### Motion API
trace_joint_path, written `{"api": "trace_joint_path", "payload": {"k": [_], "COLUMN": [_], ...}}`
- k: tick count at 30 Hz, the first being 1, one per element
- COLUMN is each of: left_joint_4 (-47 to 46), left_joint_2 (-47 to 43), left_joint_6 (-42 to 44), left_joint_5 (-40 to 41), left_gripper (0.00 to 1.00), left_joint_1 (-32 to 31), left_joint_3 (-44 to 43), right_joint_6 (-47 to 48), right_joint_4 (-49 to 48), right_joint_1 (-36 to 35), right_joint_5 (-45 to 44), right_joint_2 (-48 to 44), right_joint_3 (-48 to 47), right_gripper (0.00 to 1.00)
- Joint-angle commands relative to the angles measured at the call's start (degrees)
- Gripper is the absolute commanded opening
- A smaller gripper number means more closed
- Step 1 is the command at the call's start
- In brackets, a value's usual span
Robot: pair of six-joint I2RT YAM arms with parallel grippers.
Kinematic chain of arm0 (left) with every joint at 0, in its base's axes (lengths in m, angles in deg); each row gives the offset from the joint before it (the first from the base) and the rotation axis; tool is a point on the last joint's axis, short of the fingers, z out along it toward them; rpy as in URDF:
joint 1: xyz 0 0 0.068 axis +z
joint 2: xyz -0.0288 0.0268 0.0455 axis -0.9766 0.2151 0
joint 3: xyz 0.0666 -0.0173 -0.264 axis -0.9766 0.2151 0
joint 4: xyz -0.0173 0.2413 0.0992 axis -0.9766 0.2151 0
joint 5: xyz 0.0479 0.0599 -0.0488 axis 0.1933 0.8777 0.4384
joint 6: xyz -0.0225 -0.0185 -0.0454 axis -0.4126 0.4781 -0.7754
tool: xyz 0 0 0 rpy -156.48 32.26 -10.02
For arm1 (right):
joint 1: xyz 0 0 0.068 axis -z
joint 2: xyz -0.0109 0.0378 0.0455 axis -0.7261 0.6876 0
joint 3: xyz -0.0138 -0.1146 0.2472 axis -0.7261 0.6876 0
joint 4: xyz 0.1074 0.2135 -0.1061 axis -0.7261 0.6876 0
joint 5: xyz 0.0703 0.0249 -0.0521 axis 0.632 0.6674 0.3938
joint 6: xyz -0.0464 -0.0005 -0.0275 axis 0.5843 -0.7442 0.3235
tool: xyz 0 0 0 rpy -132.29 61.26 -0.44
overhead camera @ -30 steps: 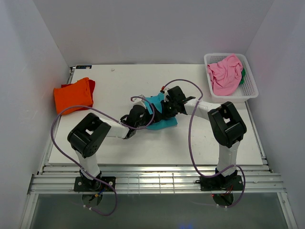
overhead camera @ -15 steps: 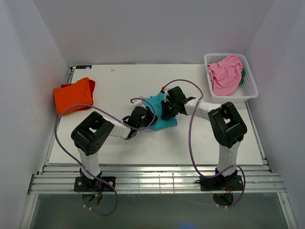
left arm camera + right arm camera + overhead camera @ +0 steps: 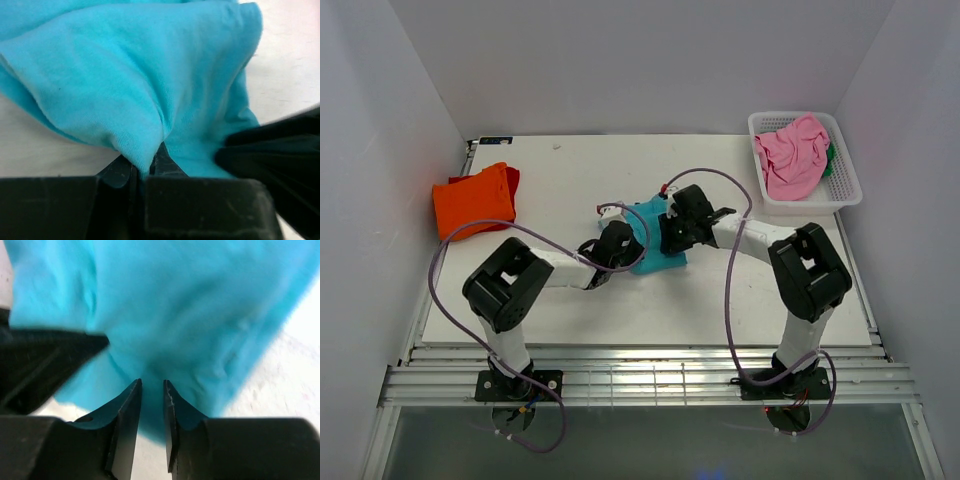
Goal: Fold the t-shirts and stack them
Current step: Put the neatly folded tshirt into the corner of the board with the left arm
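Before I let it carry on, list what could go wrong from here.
1. The left gripper pinches only a thin fold of the teal t-shirt; pulling may slip it or bunch the cloth.
2. The right gripper, jaws slightly apart, sits close by; the two could collide.

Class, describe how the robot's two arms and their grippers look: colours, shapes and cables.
The left arm and right arm are both built of white links joined by chunky black joint housings. A thin purple cable loops loosely along each arm. The left gripper and right gripper are matte black, each with two flat fingers tapering to narrow tips.
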Motion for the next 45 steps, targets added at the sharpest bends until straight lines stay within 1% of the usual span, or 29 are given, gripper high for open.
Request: {"api": "trace_joint_path", "payload": {"k": [1, 2, 4, 5, 6, 7, 9, 14, 18, 19, 25, 27, 33, 38, 41, 43, 45], "left_joint_4": [17.3, 19.3, 24.4, 26.5, 28.2, 31.9, 33.1, 37.5, 40.4, 40.9, 46.1, 48.2, 52.2, 52.9, 52.8, 52.1, 50.7], "left_joint_2": [-6.6, -7.5, -8.8, -9.5, -9.8, -10.1, -10.0, -7.8, -5.7, -5.2, -1.6, -1.1, 2.4, 4.6, 5.3, 5.2, 4.8], "left_joint_6": [6.0, 6.9, 9.0, 10.8, 11.5, 15.1, 15.9, 21.1, 23.4, 23.8, 27.0, 27.2, 27.4, 24.9, 23.8, 23.0, 22.8], "left_joint_5": [11.4, 12.8, 15.2, 15.6, 15.9, 16.0, 16.1, 14.9, 11.7, 11.1, 3.7, 1.3, -2.0, -2.6, -3.4, -4.0, -5.7], "left_gripper": [0.0, 0.0, 0.0, 0.0, 0.0, 0.0, 0.0, 0.0, 0.0, 0.0, 0.0, 0.0, 0.0, 0.0, 0.0, 0.0, 0.0], "left_joint_1": [0.4, 0.6, 1.2, 2.2, 2.8, 5.0, 5.5, 9.5, 13.3, 15.0, 21.9, 23.1, 24.4, 24.4, 24.4, 24.4, 24.4], "left_joint_3": [-2.5, -3.7, -7.5, -8.8, -10.0, -13.6, -14.9, -19.0, -21.4, -22.5, -28.1, -29.7, -31.0, -29.6, -28.3, -26.9, -25.6], "right_joint_6": [1.4, 1.6, 1.8, 2.0, 2.1, 2.4, 2.4, 2.7, 3.2, 3.4, 4.1, 4.2, 4.3, 4.3, 4.0, 2.9, 1.8], "right_joint_4": [3.4, 4.7, 6.0, 6.6, 7.4, 8.1, 8.2, 8.1, 7.6, 7.6, 7.1, 7.0, 6.3, 6.3, 3.8, 0.3, -2.3], "right_joint_1": [-0.4, -0.4, -0.4, -0.4, -0.4, -0.4, -0.3, -0.4, -0.3, -0.3, -0.3, -0.3, -0.3, -0.3, -0.4, -0.3, -0.3], "right_joint_5": [-4.8, -5.7, -7.6, -7.6, -9.6, -11.1, -11.5, -11.7, -12.5, -12.5, -12.1, -11.7, -10.7, -10.6, -9.5, -8.5, -4.5], "right_joint_2": [-8.4, -9.6, -11.6, -13.5, -14.4, -17.7, -18.5, -22.6, -24.5, -24.6, -25.7, -25.8, -26.3, -26.5, -26.7, -26.6, -25.8], "right_joint_3": [0.4, 0.1, -0.5, -0.9, -0.8, -0.2, 0.2, 3.1, 4.8, 5.1, 6.9, 7.1, 7.8, 8.0, 9.0, 9.4, 9.3], "right_gripper": [0.31, 0.33, 0.33, 0.33, 0.34, 0.34, 0.34, 0.34, 0.34, 0.34, 0.34, 0.34, 0.34, 0.34, 0.34, 0.34, 0.34]}}
